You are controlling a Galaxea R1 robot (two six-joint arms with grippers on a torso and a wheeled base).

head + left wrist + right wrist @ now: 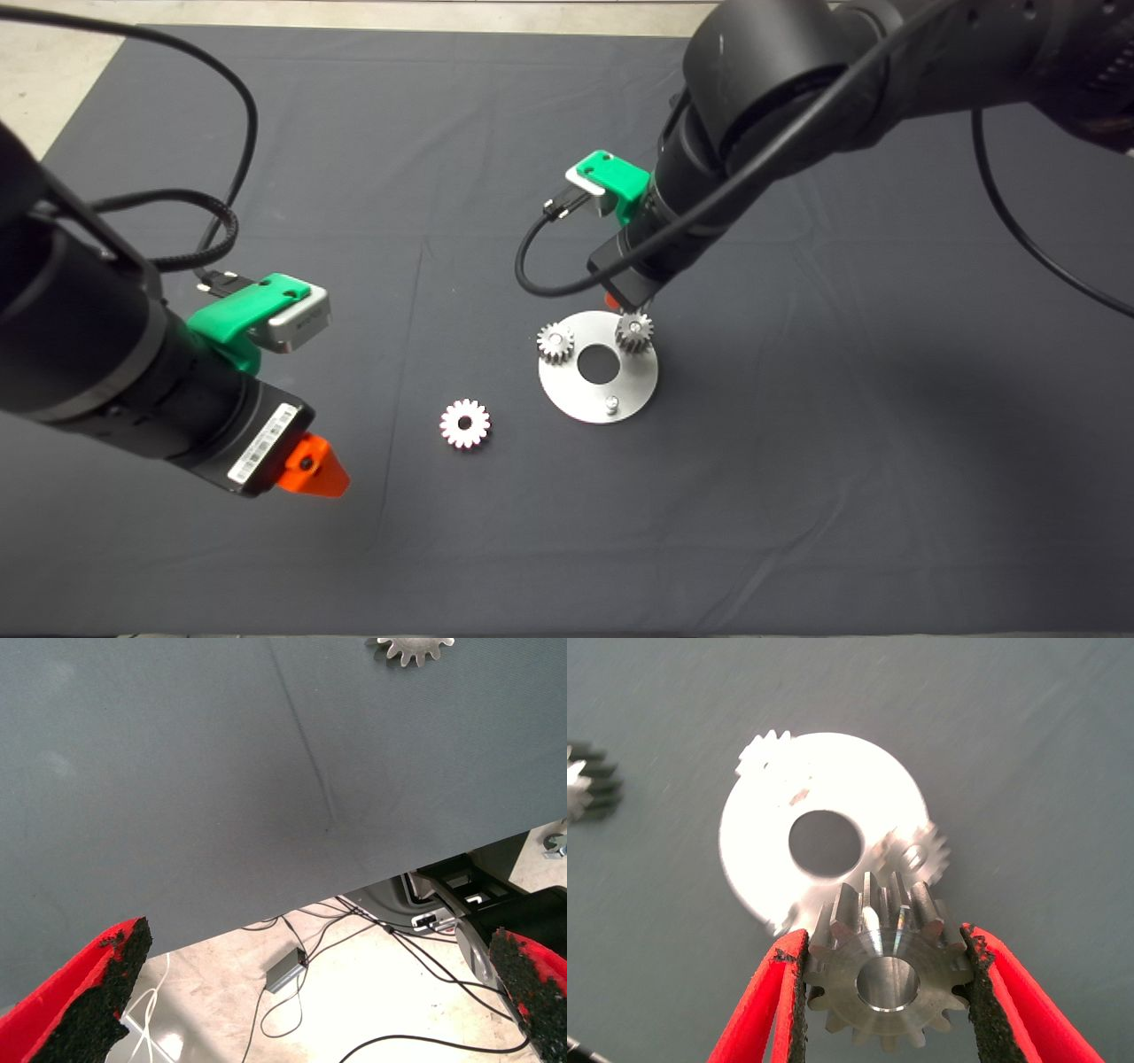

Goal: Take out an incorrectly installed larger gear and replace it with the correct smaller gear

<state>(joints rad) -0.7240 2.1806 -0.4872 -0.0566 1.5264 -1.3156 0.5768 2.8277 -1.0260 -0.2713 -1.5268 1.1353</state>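
My right gripper point(881, 943) is shut on the smaller gear point(850, 948) and holds it just above the far rim of a round silver plate point(762, 842). In the head view this gripper point(625, 306) is at the plate's point(576, 390) far right edge, and its body hides the held gear. Two other small gears point(555, 342) point(634, 330) sit on the plate. A bare peg point(611, 405) stands at its front. The larger gear point(454, 416) lies flat on the mat left of the plate. My left gripper point(314, 470) is open and empty at the lower left.
The left wrist view shows the larger gear's teeth point(412, 647), bare mat and the mat's edge, with cables point(283, 970) on the floor beyond. A black cable loop point(532, 266) hangs from the right arm just behind the plate.
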